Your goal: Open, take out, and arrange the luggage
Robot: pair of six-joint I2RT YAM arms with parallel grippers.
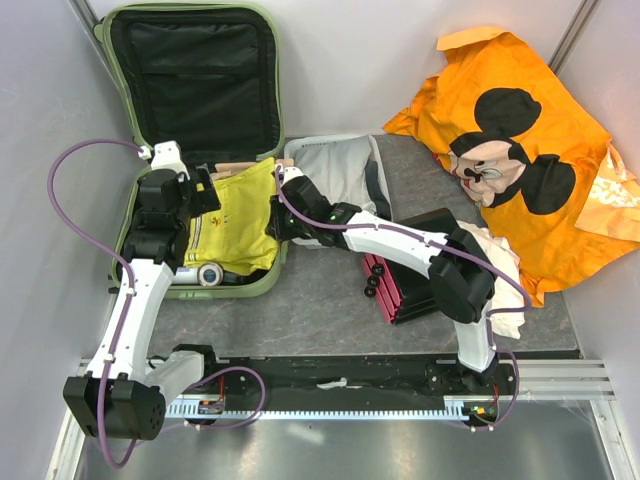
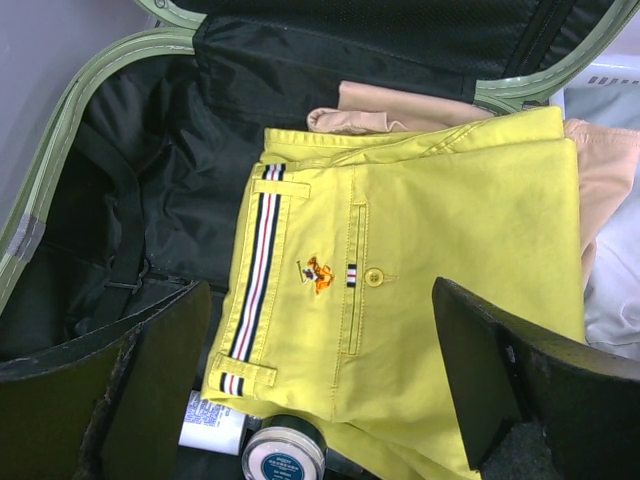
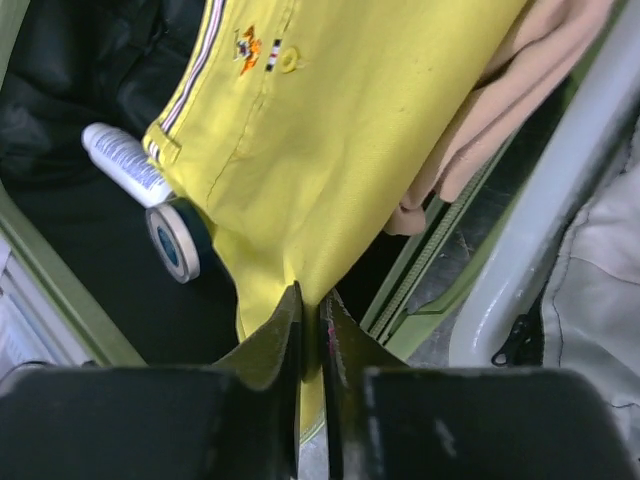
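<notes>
The pale green suitcase (image 1: pixel 190 75) lay open at the left rear of the table, its lid propped against the back wall and its black lining on show. From above, the left arm covered much of the lower shell. Folded yellow trousers (image 1: pixel 240 215) filled most of what was visible, hiding nearly all of a peach garment (image 2: pixel 400 105) beneath them. A white tube (image 2: pixel 212 422) and a small round tin (image 2: pixel 283 452) poked out at the trousers' near edge, their labels too small to read. The right arm crossed over a black box with pink drawers (image 1: pixel 400 285), hiding part of it.

The right gripper (image 3: pixel 310 310) had its fingers almost together, a fold of the yellow trousers pinched between them at the suitcase's right rim. The left gripper (image 2: pixel 322 300) hung over the trousers with its fingers spread wide, holding nothing.
</notes>
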